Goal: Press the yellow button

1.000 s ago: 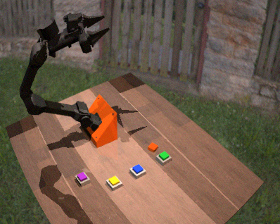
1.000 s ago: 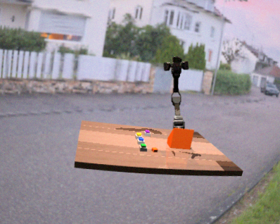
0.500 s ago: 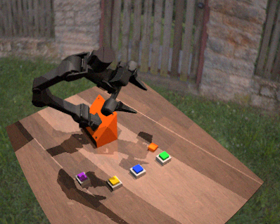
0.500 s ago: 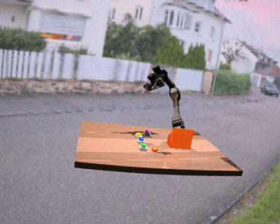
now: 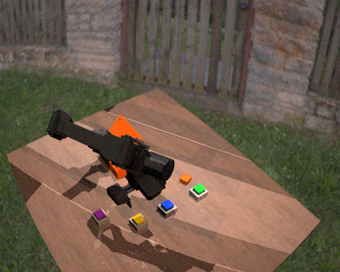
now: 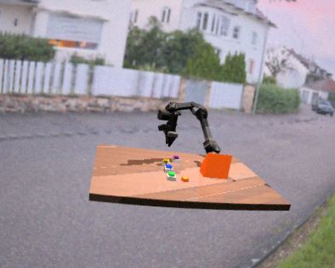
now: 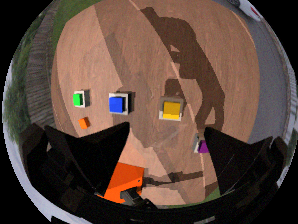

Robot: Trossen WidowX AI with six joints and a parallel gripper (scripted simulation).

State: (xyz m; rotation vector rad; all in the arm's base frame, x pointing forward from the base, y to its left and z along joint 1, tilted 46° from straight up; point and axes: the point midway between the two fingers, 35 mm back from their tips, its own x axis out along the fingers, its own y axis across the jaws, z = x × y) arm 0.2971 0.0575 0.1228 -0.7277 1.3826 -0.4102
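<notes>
The yellow button [image 5: 138,220] [image 6: 166,160] [image 7: 171,110] sits on its pale square base, between the blue and purple buttons. Its cap stands raised above the base. My gripper [image 5: 140,203] [image 6: 170,143] [image 7: 169,129] is open and empty, pointing down. In the exterior view it hangs well above the table and the buttons. In the wrist view the yellow button lies just beyond the line between the two fingertips, near the middle of the gap. Nothing touches the button.
The blue button [image 5: 167,205] [image 6: 168,167] [image 7: 116,104] and green button [image 5: 199,188] [image 6: 171,174] [image 7: 77,99] lie to one side, the purple button [image 5: 100,215] [image 6: 176,158] [image 7: 203,146] to the other. A small orange block [image 5: 185,179] [image 6: 185,179] [image 7: 84,122] lies near green. A large orange block [image 6: 216,166] [image 7: 126,179] stands by the arm's base.
</notes>
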